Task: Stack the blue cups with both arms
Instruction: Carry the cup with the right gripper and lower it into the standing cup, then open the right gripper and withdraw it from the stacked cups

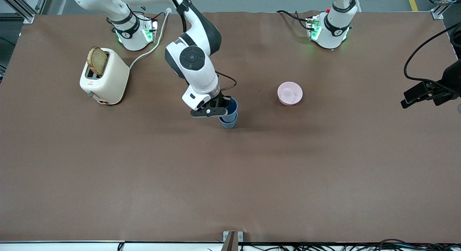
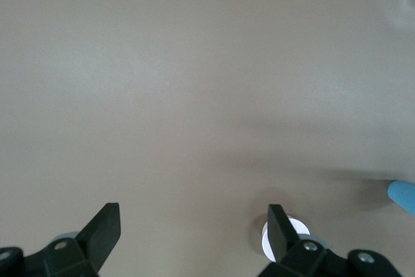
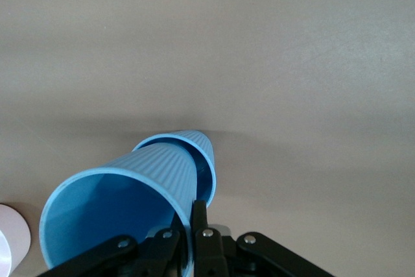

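Observation:
Two blue cups stand nested near the middle of the table. The upper blue cup [image 1: 233, 106] sits tilted in the lower blue cup [image 1: 228, 122]. My right gripper [image 1: 222, 106] is shut on the upper cup's rim, one finger inside the wall and one outside. The right wrist view shows the upper cup [image 3: 123, 196], the lower cup [image 3: 206, 150] and my right gripper [image 3: 192, 211]. My left gripper [image 1: 410, 98] waits open and empty over the left arm's end of the table. In the left wrist view my left gripper [image 2: 193, 224] shows bare table and a bit of the pink bowl between its fingers, and a bit of blue cup [image 2: 403, 196] shows at the edge.
A pink bowl [image 1: 290, 93] sits beside the cups toward the left arm's end. A cream toaster [image 1: 104, 78] with a bread slice [image 1: 97, 61] stands toward the right arm's end, its cable running to the right arm's base.

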Controlling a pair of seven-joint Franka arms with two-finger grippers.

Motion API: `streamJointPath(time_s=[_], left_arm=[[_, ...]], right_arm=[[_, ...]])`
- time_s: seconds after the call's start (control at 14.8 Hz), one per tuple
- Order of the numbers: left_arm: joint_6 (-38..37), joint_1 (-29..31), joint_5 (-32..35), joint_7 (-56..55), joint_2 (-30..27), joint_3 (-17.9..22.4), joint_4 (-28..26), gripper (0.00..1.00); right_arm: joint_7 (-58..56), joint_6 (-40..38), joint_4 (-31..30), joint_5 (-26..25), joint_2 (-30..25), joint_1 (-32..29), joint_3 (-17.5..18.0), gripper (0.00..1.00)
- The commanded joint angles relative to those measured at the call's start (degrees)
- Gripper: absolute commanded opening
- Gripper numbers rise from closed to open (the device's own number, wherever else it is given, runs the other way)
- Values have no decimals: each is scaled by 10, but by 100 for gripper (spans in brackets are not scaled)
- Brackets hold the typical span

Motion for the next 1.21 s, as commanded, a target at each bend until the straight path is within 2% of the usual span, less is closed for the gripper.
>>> streamJointPath(time_s=[0.0,0.13,0.2,0.34,0.47,0.61,0.74,1.01,1.15], left_arm=[[38,3,-7,1,-38,-2,-59,100],[16,3,-6,14,-36,-2,-56,100],[8,2,-5,13,-40,-2,-55,100],[6,2,-6,12,-39,-3,-40,100],[16,2,-8,9,-34,-3,-38,100],[18,1,-5,13,-34,-3,-39,100],[18,2,-4,15,-37,-3,-39,100],[17,2,-3,15,-39,-3,-39,100],[16,2,-2,15,-40,-3,-39,100]], right_arm=[[7,3,-12,-4,-3,10,-6,8],[9,3,-13,-4,-1,14,-7,22],[9,3,-12,-4,-2,14,-7,37],[8,3,-10,-5,-3,13,-8,78],[4,-5,-7,-5,-16,3,-11,90],[11,-37,-7,-5,-62,-26,-11,93],[8,-100,-8,-7,-119,-75,-11,95],[6,-190,-10,-92,-196,-179,-11,95],[-4,-211,-11,-103,-215,-228,-11,95]])
